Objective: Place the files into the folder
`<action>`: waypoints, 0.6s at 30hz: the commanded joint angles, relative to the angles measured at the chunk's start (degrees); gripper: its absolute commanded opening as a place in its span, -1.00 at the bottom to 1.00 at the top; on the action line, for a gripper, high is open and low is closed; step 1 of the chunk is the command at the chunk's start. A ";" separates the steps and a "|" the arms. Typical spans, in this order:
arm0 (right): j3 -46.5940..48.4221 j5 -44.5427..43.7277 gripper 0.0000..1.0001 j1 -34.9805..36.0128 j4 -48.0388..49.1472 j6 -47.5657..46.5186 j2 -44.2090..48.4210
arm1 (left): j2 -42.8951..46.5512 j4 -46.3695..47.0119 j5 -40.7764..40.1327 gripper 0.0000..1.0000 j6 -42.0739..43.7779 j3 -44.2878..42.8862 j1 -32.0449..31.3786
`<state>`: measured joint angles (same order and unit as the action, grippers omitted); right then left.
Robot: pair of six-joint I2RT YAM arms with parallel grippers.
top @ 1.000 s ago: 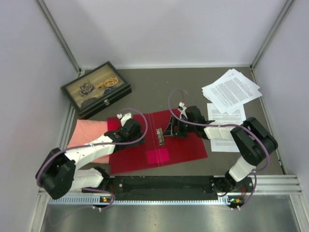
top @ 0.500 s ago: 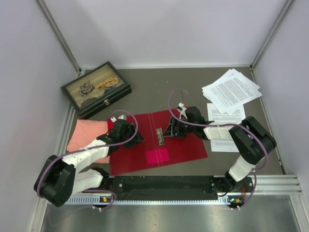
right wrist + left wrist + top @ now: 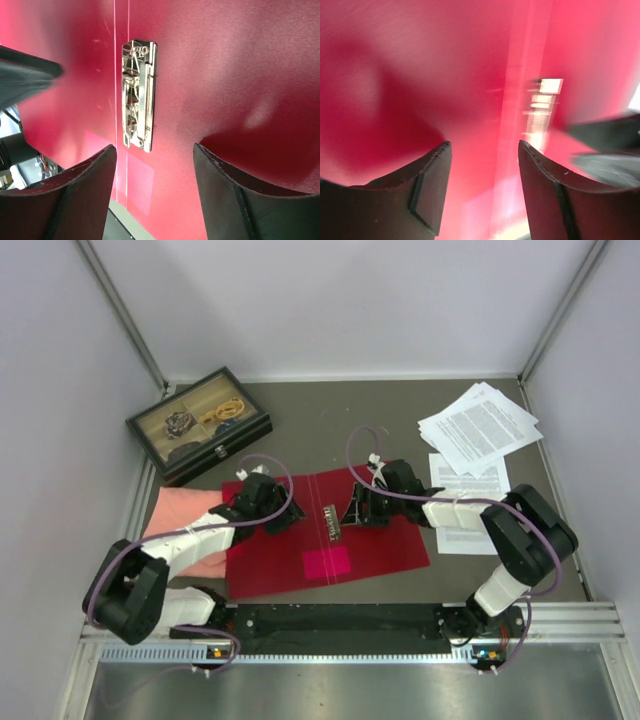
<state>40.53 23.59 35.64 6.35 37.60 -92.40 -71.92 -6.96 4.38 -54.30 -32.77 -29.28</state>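
The red folder (image 3: 390,545) lies open and flat on the table, with its metal clip (image 3: 329,521) near the centre fold and a pink sticker (image 3: 327,562) below it. My left gripper (image 3: 285,518) hovers open over the folder's left half (image 3: 420,75), nothing between its fingers (image 3: 485,145). My right gripper (image 3: 353,510) stands open over the right half, just right of the clip (image 3: 137,95), holding nothing (image 3: 154,147). The files (image 3: 478,427) lie fanned at the back right, with more sheets (image 3: 470,502) beside the folder's right edge.
A black glass-lidded box (image 3: 198,423) with trinkets sits at the back left. A salmon-pink cloth (image 3: 185,525) lies under the folder's left edge. Grey walls close in on three sides, and a metal rail (image 3: 340,620) runs along the near edge.
My left gripper has shifted a little right and toward the back over the folder's left half. The right gripper stays by the clip with its jaws slightly narrower.
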 commanded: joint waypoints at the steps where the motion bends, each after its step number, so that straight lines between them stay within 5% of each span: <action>1: -1.59 -6.18 0.26 -0.75 -2.30 -1.74 -0.23 | -3.13 3.87 -3.85 0.21 -1.15 7.10 0.98; 8: -2.57 -5.49 0.25 -0.22 -1.25 -1.13 -2.08 | -1.57 4.59 -0.52 0.15 -0.81 8.34 0.45; 13: -1.25 -3.91 0.25 1.71 -0.64 0.01 -0.50 | 3.19 0.99 -2.79 0.13 -0.98 3.34 -2.45; 18: -2.30 1.10 0.18 2.24 5.50 5.19 -0.94 | -2.77 -3.49 -6.75 0.04 -3.00 -5.71 -5.26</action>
<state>39.72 22.46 36.77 8.93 39.31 -92.40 -70.85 -7.09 1.69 -56.12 -30.28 -32.62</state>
